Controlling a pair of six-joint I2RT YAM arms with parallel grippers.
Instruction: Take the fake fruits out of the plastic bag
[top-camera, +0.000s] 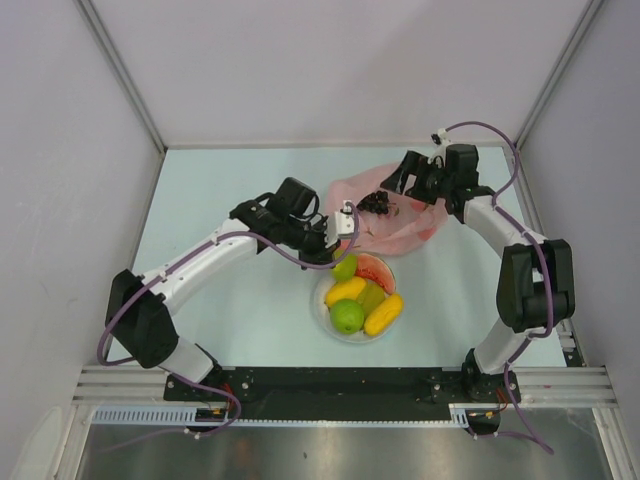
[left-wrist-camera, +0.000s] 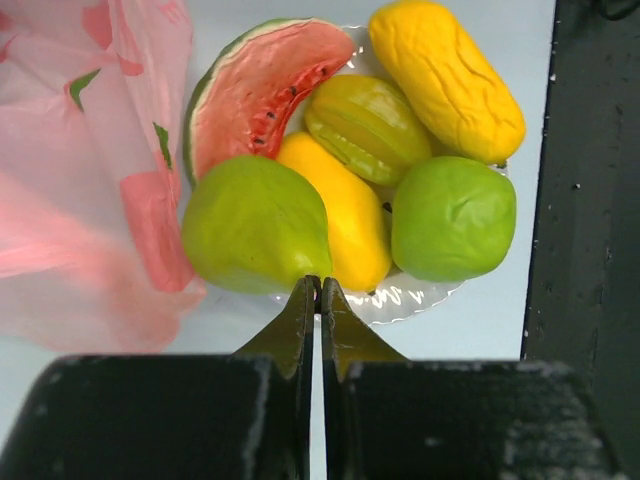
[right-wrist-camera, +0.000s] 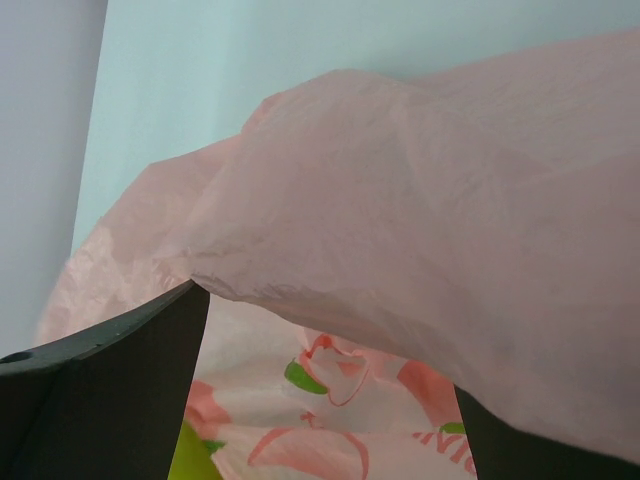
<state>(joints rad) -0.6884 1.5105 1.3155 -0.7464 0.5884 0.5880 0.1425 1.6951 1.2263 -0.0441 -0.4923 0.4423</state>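
Glossy plastic fruits (left-wrist-camera: 365, 125) crowd a round white plate (left-wrist-camera: 420, 295); left gripper (left-wrist-camera: 320, 290) holds a green fruit by its tip, fingers pressed together. Right gripper (top-camera: 395, 183) gapes, pink plastic bag (right-wrist-camera: 450, 200) seemingly draped across.

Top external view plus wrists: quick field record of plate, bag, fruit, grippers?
plate: white plate, five fruits on it
on plate: green apple, watermelon slice, orange-yellow oblong, two more
off plate: grape bunch, at the pink bag; in or on it unclear
left gripper: shut on the tip of a green fruit, by the plate rim
right gripper: fingers apart, bag film draped across them
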